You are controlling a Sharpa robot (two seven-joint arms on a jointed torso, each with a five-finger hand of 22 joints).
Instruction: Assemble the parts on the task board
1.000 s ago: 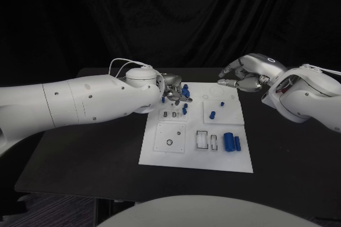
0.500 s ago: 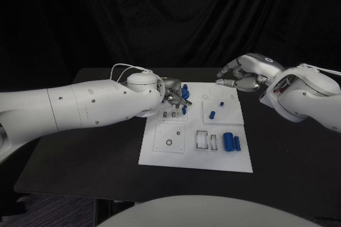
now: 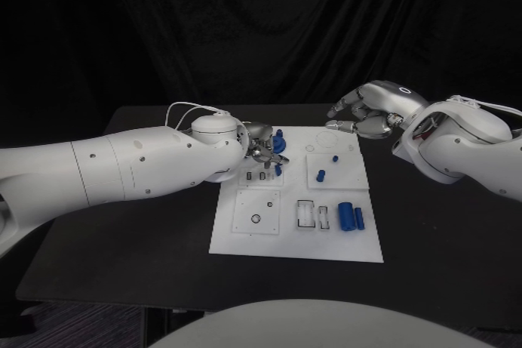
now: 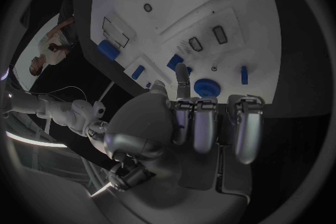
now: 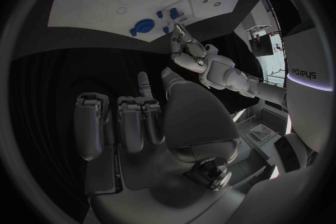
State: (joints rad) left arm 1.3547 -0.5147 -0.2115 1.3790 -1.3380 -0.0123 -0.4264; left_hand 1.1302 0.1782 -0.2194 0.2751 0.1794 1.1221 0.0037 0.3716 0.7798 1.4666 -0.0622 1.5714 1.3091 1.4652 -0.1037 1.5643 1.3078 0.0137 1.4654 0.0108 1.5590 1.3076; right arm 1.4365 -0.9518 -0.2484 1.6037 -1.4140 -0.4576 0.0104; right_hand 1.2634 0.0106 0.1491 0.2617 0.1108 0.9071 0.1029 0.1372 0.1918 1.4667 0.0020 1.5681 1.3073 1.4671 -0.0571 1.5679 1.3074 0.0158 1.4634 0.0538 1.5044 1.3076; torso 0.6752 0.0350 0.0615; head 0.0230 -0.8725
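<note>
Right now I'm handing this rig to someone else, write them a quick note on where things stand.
Left hand: over the far left corner of the task board, fingers at the blue parts there; whether it grips one can't be told.
Right hand: above the board's far right corner, fingers curled, holding nothing.
On the board: a large blue cylinder lying near right, small blue pegs mid-board.
Done: unclear. Left: loose parts not yet seated.

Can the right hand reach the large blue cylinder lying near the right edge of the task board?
Probably yes. The right hand hovers empty over the task board's far right corner, and nothing stands between it and the large blue cylinder.
</note>
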